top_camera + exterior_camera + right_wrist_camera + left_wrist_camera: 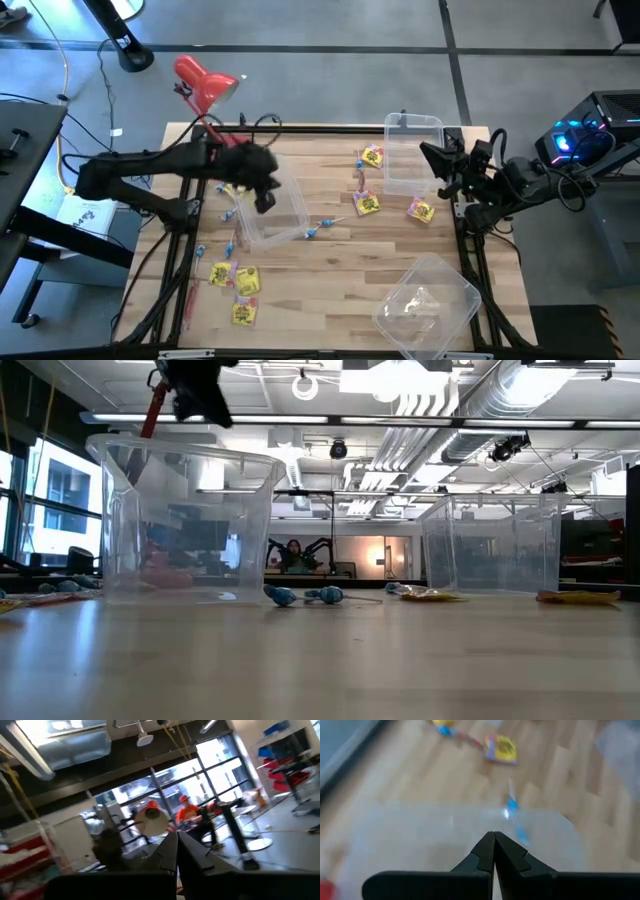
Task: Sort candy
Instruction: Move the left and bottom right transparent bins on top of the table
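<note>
While left claw (262, 197) hangs closed, candy (232, 283) scattered

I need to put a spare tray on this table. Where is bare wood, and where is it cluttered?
Free: the middle of the table, between the left clear bin, the yellow packets by the far bin, and the tipped near-right bin. Crowded: the left edge, with yellow packets and blue sticks under the left gripper.
</note>
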Available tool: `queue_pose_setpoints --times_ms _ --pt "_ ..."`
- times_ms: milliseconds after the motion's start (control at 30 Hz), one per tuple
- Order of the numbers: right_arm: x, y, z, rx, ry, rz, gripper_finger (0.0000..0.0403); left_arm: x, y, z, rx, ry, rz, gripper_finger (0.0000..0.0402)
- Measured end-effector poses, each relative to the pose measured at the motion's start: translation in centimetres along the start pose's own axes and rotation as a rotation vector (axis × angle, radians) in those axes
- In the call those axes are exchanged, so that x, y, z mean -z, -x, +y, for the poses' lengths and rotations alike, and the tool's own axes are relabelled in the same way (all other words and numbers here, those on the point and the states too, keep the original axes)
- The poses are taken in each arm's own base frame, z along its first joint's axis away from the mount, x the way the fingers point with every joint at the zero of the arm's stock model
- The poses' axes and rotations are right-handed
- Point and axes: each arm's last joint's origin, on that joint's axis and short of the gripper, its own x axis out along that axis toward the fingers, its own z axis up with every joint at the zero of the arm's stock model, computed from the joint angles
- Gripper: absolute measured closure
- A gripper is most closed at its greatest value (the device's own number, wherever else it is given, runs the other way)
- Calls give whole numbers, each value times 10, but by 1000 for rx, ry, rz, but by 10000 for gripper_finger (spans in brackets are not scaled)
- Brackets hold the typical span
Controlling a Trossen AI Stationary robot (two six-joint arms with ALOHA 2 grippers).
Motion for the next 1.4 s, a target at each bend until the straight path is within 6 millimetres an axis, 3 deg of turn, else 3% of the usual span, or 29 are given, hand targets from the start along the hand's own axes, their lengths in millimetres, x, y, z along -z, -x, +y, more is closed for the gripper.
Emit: queue_pose_setpoints --times_ms 133,233,367,633,867,1133,1300,1400 --pt "0 0 -1 43 27 -6 402 29 14 -11 45 89 236 401" --pt "0 0 -1 49 24 -7 402 53 25 -6 -67 244 462 402" --pt "0 0 -1 48 25 -7 402 71 33 2 -246 370 623 402" --pt "0 0 -1 48 32 -5 402 87 -4 12 -332 449 583 402" --pt "0 0 -1 48 32 -5 402 83 -27 23 -397 456 423 402" --pt "0 0 -1 48 33 -4 402 58 -37 52 -589 365 143 402" --pt "0 0 -1 47 33 -4 402 41 -41 70 -633 280 44 402" --pt "0 0 -1 46 33 -4 402 31 -29 74 -628 274 39 401"
